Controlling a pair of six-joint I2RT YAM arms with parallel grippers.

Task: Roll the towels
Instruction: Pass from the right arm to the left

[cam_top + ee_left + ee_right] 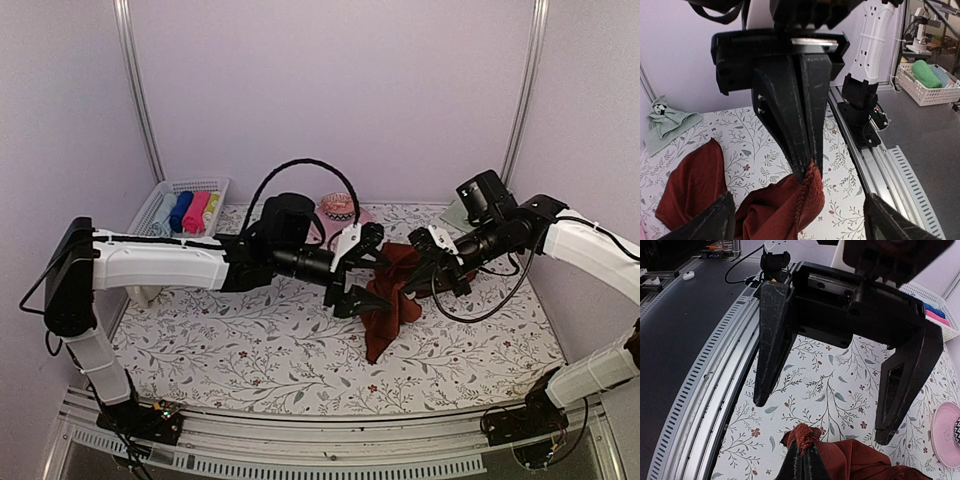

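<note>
The dark red-brown towel (392,300) lies bunched at the middle of the floral cover, one corner lifted. My right gripper (416,264) is shut on that corner; its closed fingers (802,452) pinch the hem in the right wrist view, and the left wrist view shows the right gripper (807,167) from the front. Facing it, my left gripper (360,270) stands open, its fingers either side of the pinched corner and clear of the red-brown towel (772,210). The sage green towel (670,122) lies crumpled at the back right, partly hidden behind the right arm.
A white basket (215,182) holding rolled cloths stands at the back left. A pink dish (340,208) sits behind the left gripper, with a black cable (300,163) arching above it. The floral cover (250,340) spreads to the metal rail along the near edge.
</note>
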